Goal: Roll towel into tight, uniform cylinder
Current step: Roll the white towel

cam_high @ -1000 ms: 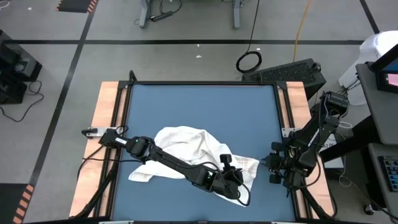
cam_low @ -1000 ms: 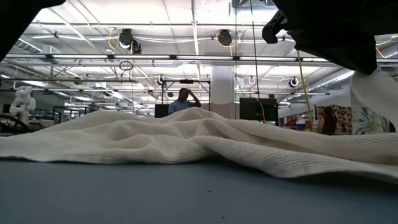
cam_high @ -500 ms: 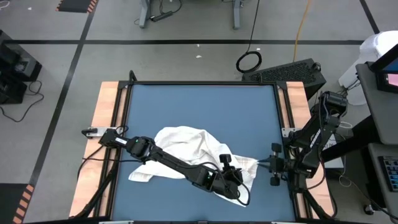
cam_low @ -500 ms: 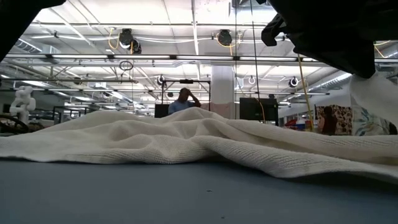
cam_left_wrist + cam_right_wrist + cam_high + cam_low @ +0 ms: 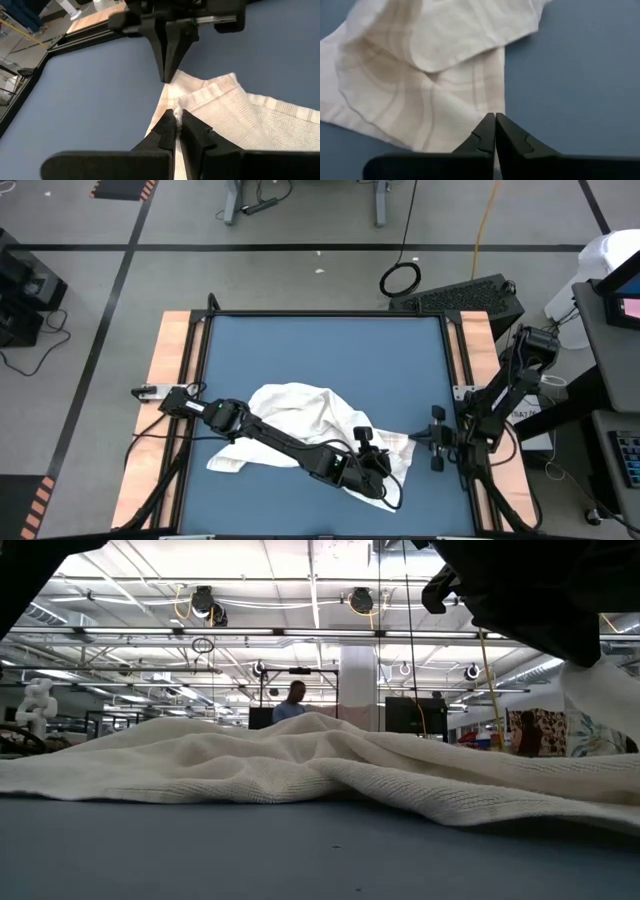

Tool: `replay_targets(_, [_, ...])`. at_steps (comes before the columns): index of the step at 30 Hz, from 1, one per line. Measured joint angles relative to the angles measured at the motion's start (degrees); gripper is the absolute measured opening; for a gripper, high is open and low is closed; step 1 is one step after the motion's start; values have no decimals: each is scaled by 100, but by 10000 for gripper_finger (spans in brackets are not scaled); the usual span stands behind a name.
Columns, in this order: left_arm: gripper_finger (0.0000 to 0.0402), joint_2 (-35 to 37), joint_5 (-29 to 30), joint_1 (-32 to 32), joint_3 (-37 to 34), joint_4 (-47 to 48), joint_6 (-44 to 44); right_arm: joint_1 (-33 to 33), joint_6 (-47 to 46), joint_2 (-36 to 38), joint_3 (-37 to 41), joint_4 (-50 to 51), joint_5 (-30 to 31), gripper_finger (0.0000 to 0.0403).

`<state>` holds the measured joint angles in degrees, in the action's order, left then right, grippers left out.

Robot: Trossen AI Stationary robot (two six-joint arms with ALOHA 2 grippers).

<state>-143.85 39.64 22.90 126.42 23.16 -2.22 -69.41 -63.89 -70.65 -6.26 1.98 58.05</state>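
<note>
Your left gripper (image 5: 378,478) is above the towel on the blue mat (image 5: 320,350), at about four o'clock from the mat's centre. Its fingers are pressed almost together, pinching a thin fold of the towel (image 5: 300,420); the left wrist view shows white cloth caught between the tips. Judging by the grip, you hold that edge to pull the cloth flat before any rolling begins.

The towel lies crumpled, not rolled, in the near half of the mat, spreading from seven o'clock across to four o'clock. One checked corner (image 5: 445,100) lies flat at the four o'clock end.

Your right gripper (image 5: 437,440) has its fingertips on that corner, at the mat's right edge near four o'clock. Its fingers have just closed on the corner, pinching the thin cloth.

Farther out, the far half of the mat is bare blue. Wooden strips (image 5: 170,380) border it left and right. Beyond the table lies a grey floor with cables (image 5: 400,278). In the low view, a person (image 5: 294,700) stands far off in a bright hall.
</note>
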Motion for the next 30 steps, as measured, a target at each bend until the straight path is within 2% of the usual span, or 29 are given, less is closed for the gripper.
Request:
replay_targets(3, [15,0,-86,40,0,-4,2,2,56,0,233,-491,-116,1])
replay_targets(7, [15,0,-323,113,-1,-4,-31,2,90,0,304,-660,-137,1])
replay_targets(24, [15,-2,-358,371,-26,8,-153,235,159,-11,305,-502,-292,0])
replay_targets(30, [15,-2,-710,446,-26,-84,-196,236,148,-11,304,-490,-313,0])
